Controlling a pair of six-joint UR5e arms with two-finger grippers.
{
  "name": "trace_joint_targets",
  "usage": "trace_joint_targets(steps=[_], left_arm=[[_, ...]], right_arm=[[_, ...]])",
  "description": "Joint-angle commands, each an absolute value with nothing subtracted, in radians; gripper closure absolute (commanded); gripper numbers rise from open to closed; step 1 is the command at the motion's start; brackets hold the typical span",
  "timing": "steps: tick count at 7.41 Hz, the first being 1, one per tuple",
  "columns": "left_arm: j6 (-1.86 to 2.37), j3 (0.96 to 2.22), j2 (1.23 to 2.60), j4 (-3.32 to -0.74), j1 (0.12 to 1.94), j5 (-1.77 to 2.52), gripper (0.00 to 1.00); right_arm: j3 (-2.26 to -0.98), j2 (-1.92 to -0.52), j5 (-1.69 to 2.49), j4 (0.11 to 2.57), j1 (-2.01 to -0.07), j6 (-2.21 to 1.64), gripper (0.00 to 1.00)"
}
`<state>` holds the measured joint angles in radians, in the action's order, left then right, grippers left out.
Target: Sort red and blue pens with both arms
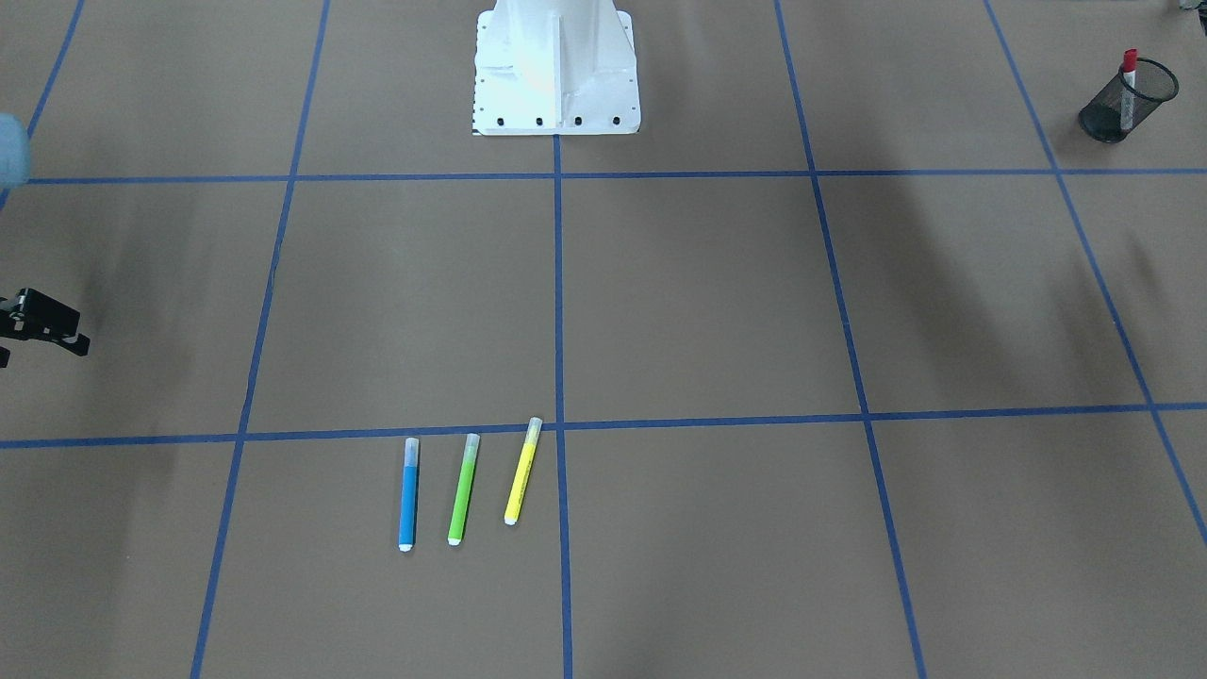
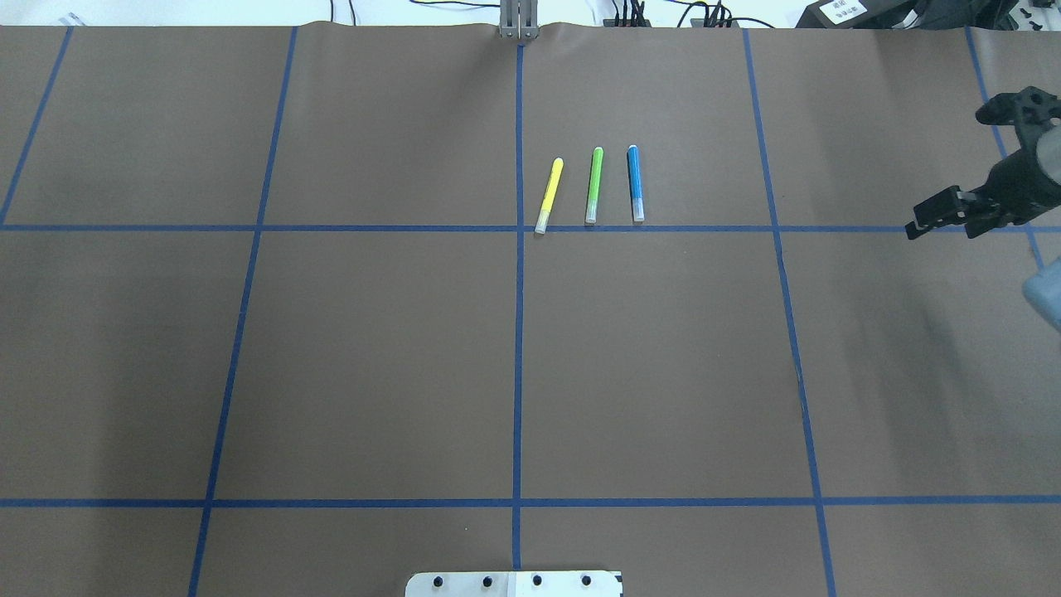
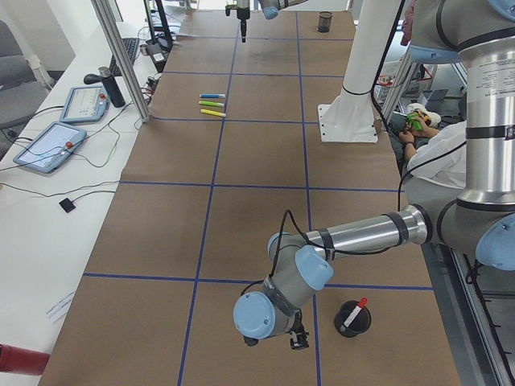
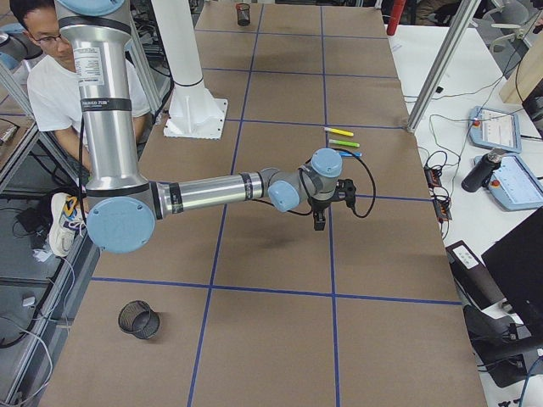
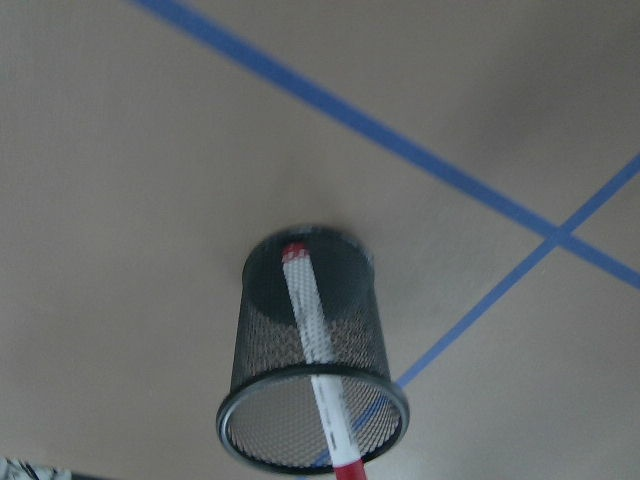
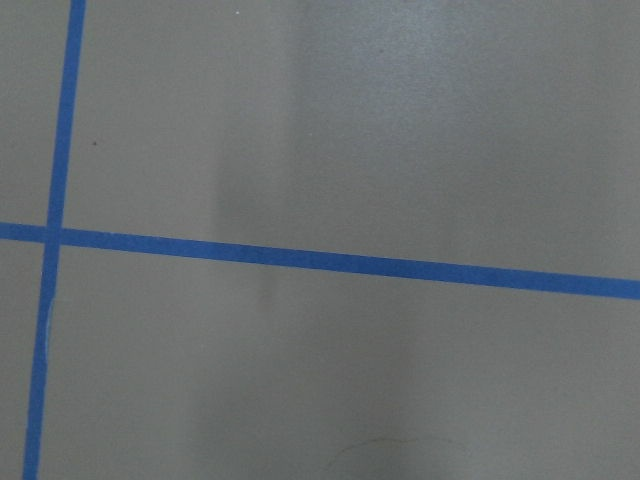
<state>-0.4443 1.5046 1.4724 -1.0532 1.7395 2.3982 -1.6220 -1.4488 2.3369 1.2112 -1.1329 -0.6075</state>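
The blue pen (image 1: 407, 493) (image 2: 635, 183) lies flat on the brown table beside a green pen (image 1: 463, 488) and a yellow pen (image 1: 522, 471). The red pen (image 1: 1128, 90) (image 5: 315, 350) stands tilted inside a black mesh cup (image 1: 1108, 118) (image 5: 265, 330). My right gripper (image 2: 942, 228) (image 1: 42, 351) hovers well off to the side of the pens, open and holding nothing. My left gripper (image 3: 298, 338) hangs high above the table beside that cup (image 3: 354, 326). It shows only in the exterior left view, and it is open.
A second, empty mesh cup (image 4: 140, 320) stands near the table's right end. The white pedestal base (image 1: 556, 85) sits at the robot's side of the table. Blue tape lines grid the brown surface. A person (image 4: 51, 76) sits behind the robot.
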Motion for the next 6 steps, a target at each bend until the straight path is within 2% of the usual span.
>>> trace_joint_targets(steps=[1,3,6], left_arm=[[-0.443,1.537,1.505,-1.31,1.732,2.44,0.0],[-0.372,1.554,1.511,-1.396,1.727,2.454,0.0],[-0.237,1.557,1.598,-1.491,1.652,2.465,0.0]], right_arm=[[-1.62,-1.335,2.316,1.213,-1.05,-0.706,0.01],[-1.608,-1.243,2.205,1.216,-0.929,-0.834,0.01],[-1.519,-1.097,2.085,1.22,-0.809,-1.027,0.02]])
